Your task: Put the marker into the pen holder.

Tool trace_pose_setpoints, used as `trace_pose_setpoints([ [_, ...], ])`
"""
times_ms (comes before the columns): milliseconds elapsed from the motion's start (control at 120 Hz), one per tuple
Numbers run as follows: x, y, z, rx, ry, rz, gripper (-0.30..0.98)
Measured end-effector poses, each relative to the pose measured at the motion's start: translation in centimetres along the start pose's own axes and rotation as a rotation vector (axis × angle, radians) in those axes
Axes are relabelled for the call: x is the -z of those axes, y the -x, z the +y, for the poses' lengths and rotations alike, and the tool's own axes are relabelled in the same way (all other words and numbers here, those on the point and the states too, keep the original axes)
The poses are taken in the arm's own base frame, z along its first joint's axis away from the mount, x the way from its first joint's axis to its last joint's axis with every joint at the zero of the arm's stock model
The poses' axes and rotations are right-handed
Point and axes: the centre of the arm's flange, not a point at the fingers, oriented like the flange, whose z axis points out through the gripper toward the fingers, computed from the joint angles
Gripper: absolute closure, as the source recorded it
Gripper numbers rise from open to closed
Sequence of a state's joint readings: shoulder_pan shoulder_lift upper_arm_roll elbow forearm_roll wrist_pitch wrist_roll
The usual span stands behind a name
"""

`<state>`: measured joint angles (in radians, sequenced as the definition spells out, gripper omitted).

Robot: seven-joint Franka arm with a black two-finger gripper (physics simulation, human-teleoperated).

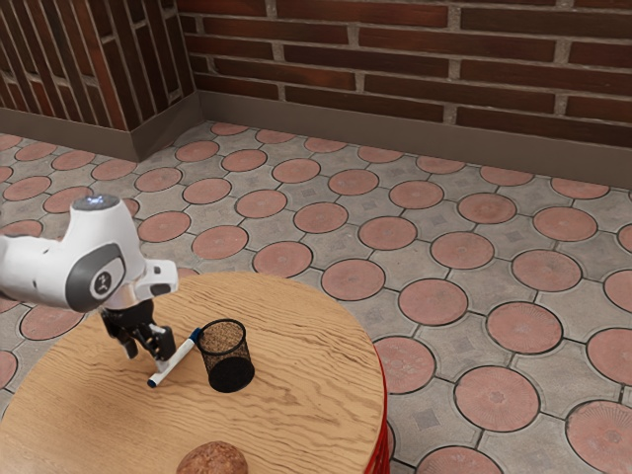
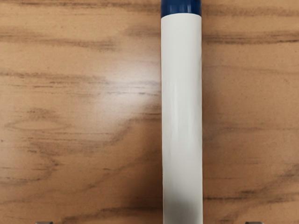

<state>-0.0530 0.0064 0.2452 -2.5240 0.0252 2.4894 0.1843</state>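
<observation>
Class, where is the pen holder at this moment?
In the exterior view, the black mesh pen holder is on the wooden table, just to that view's right of the marker and the gripper.

the marker [image 2: 182, 116] is white and blue, the pen holder [image 1: 231, 371] black.

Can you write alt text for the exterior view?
A white robot arm reaches from the exterior view's left, its open black gripper low over a blue-capped white marker lying beside a black mesh pen holder on a round wooden table. A rough brown lump sits nearby; behind are patterned floor tiles and a brick wall.
</observation>
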Motion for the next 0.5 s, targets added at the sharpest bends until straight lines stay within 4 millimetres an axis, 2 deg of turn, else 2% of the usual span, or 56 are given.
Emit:
trace_pose_setpoints([
  [133,-0.2,-0.2,0.4,-0.009,0.010,0.019,0.21],
  [333,-1.6,0.4,1.6,-0.030,0.024,0.004,0.29],
  [500,-1.9,0.3,2.1,-0.037,0.032,0.007,0.45],
])
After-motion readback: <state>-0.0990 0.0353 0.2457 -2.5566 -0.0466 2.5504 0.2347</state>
